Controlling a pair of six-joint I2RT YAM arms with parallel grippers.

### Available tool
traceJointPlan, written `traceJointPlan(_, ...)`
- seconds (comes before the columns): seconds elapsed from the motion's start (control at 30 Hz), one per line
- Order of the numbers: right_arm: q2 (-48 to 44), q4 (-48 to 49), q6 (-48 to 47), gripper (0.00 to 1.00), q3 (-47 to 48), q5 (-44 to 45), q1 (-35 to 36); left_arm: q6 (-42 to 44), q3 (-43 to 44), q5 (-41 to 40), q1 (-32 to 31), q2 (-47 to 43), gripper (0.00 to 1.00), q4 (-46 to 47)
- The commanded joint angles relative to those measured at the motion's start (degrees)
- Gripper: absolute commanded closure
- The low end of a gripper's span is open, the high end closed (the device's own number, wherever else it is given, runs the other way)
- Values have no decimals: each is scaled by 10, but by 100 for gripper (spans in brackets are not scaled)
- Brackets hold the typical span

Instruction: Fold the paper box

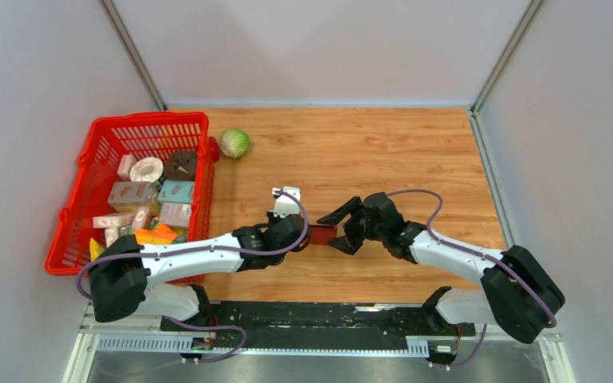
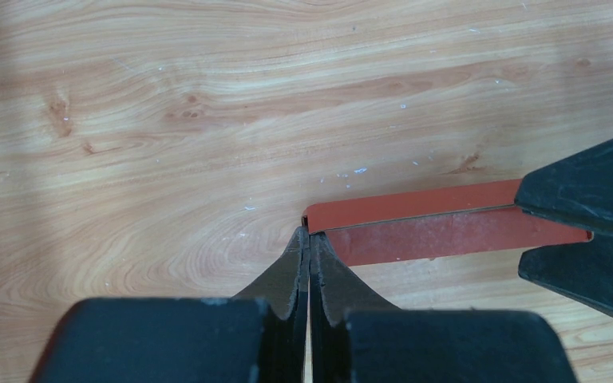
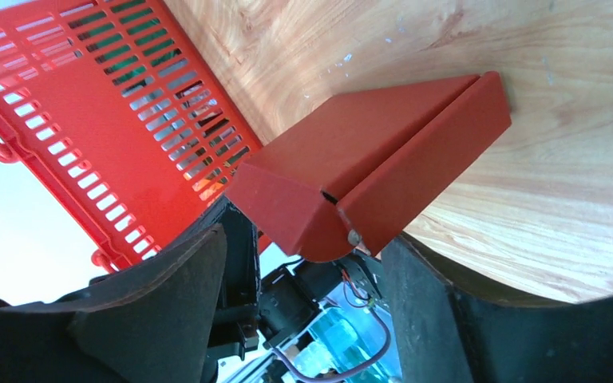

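Note:
The paper box [image 1: 322, 234] is a dark red, partly folded cardboard piece held low over the wooden table between both arms. My left gripper [image 1: 305, 236] is shut on its left end. In the left wrist view the closed fingertips [image 2: 298, 259] pinch the end of the box [image 2: 431, 223], whose folded strip runs off to the right. My right gripper [image 1: 342, 229] is open, one finger on each side of the box's right end without pinching it. In the right wrist view the box [image 3: 367, 159] shows two folded panels meeting in a crease, and its rounded end points between the spread fingers [image 3: 168, 295].
A red mesh basket [image 1: 80, 207] full of small grocery cartons stands at the left; its wall also shows in the right wrist view [image 3: 88, 120]. A green cabbage [image 1: 235, 143] lies beside it. Grey walls close the table on three sides.

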Motion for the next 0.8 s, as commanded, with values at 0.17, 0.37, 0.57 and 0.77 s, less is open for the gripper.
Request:
traceJointPlan(0.17,35,112,43,35,-33,-22,-21,-2,14,-3,-8,10,100,-27)
traceJointPlan(0.37,59,143,43,41,-39,-34,-25,-2,15,-6,-11,11,100,-30)
traceJointPlan(0.57,83,182,47,48,-53,-43,-33,-3,14,-5,-11,10,99,-32)
traceJointPlan(0.77,98,195,34,51,-56,-46,-41,-3,6,11,-12,-7,80,-25)
